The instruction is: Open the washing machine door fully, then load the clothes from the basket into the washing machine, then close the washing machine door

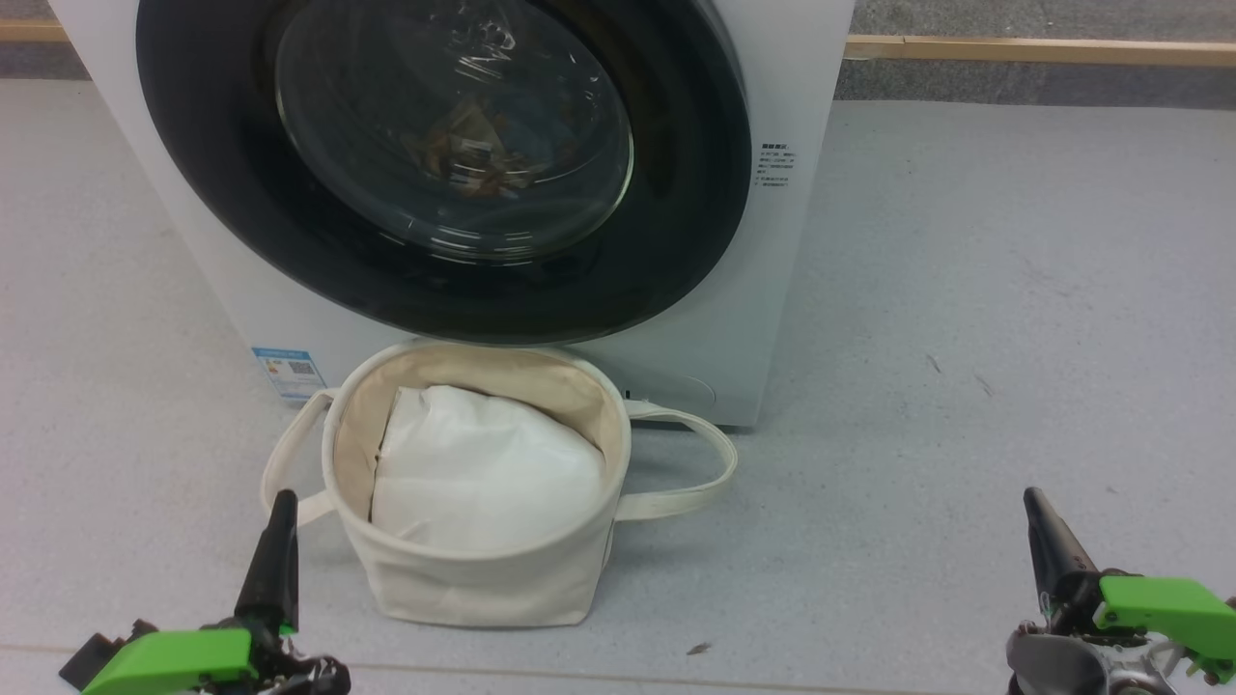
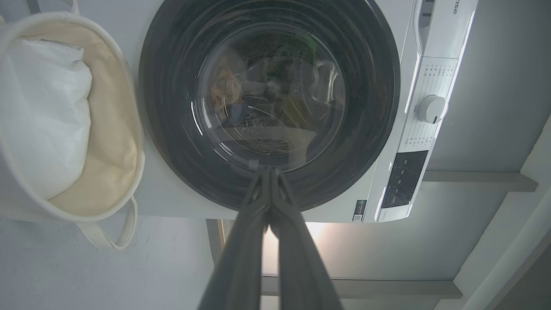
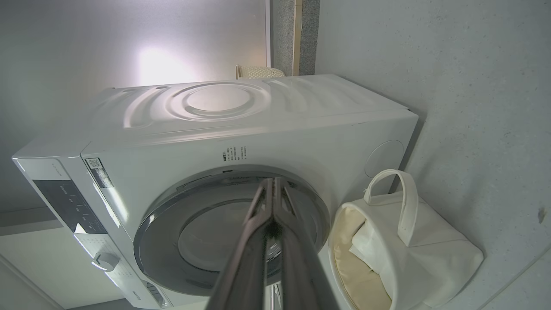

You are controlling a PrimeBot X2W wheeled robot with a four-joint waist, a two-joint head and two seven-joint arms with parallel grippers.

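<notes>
- Head view cuts off the top of the washing machine door (image 1: pixel 241 193); on its closed glass the reflections (image 1: pixel 473 159) are a dim orange-brown blur.
- Grey floor (image 1: pixel 985 386) lies bare at the washing machine's (image 1: pixel 772 290) 3 o'clock.
- The basket (image 1: pixel 483 584) sits at the door's 6 o'clock, with a white lump (image 1: pixel 483 473) inside.
- My left gripper (image 1: pixel 284 502) and right gripper (image 1: pixel 1033 497) have fingers pressed together, holding nothing.

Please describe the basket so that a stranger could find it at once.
Find the big white washing machine with its round black-rimmed door. On the floor before it stands the basket, a small cream canvas tub. Only it has two looping strap handles.
</notes>
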